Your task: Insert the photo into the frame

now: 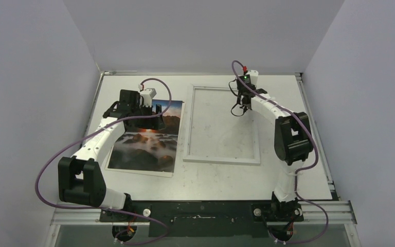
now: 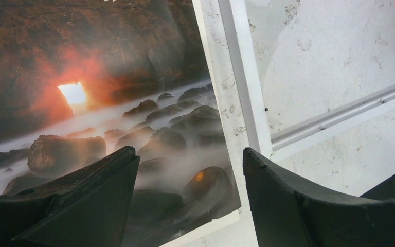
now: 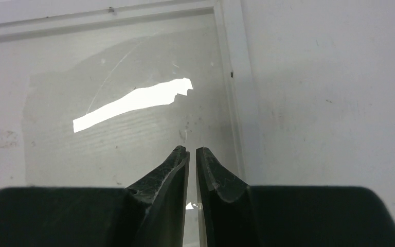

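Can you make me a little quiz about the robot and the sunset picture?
1. Fill in: seen from the top camera, the photo lies flat on the table to the ____ of the frame.
2. True or false: the left tool is wide open above the photo.
3. Pick one: the right tool, with its jaws nearly together, hangs over
A. the photo
B. the frame
C. the robot's base

Key: 1. left. 2. True. 3. B.
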Action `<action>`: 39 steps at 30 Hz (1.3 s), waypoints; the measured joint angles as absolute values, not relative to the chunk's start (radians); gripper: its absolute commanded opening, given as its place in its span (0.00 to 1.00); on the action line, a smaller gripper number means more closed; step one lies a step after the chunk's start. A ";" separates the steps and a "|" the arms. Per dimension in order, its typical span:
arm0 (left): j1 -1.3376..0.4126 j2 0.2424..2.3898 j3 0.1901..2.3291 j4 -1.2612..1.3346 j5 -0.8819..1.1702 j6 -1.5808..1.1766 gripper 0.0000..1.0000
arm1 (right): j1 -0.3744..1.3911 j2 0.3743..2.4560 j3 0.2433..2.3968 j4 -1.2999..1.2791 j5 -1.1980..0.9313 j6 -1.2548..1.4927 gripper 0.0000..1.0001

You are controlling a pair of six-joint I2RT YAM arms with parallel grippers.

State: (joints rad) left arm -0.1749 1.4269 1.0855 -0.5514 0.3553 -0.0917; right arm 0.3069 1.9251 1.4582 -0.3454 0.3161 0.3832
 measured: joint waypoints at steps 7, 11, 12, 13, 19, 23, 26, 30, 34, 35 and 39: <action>-0.165 1.427 1.085 -0.558 0.356 -0.087 0.72 | 0.289 2.106 1.595 -0.334 0.308 0.365 0.13; -0.154 1.427 1.085 -0.560 0.360 -0.084 0.72 | 0.282 2.156 1.655 -0.331 0.305 0.351 0.13; -0.151 1.427 1.085 -0.561 0.360 -0.083 0.72 | 0.280 2.163 1.664 -0.328 0.305 0.350 0.13; -0.149 1.427 1.085 -0.562 0.361 -0.082 0.72 | 0.277 2.169 1.673 -0.326 0.305 0.348 0.13; -0.141 1.427 1.085 -0.573 0.364 -0.073 0.72 | 0.254 2.208 1.715 -0.297 0.297 0.342 0.13; -0.134 1.427 1.085 -0.582 0.364 -0.067 0.72 | 0.239 2.243 1.720 -0.288 0.290 0.337 0.13; -0.127 1.427 1.086 -0.587 0.364 -0.064 0.72 | 0.233 2.262 1.721 -0.284 0.280 0.336 0.13; -0.112 1.427 1.086 -0.595 0.364 -0.054 0.73 | 0.230 2.265 1.721 -0.270 0.273 0.336 0.17; -0.076 1.427 1.089 -0.609 0.365 -0.037 0.74 | 0.239 2.259 1.721 -0.261 0.268 0.336 0.22; -0.060 1.429 1.095 -0.618 0.366 -0.030 0.75 | 0.243 2.253 1.720 -0.261 0.269 0.334 0.24; 0.031 1.455 1.145 -0.636 0.368 0.014 0.77 | 0.288 2.194 1.719 -0.262 0.273 0.326 0.33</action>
State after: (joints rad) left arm 0.0307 1.4548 1.1450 -0.6365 0.3679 0.0143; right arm 0.2878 2.1941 1.7187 -0.2619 0.2733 0.3256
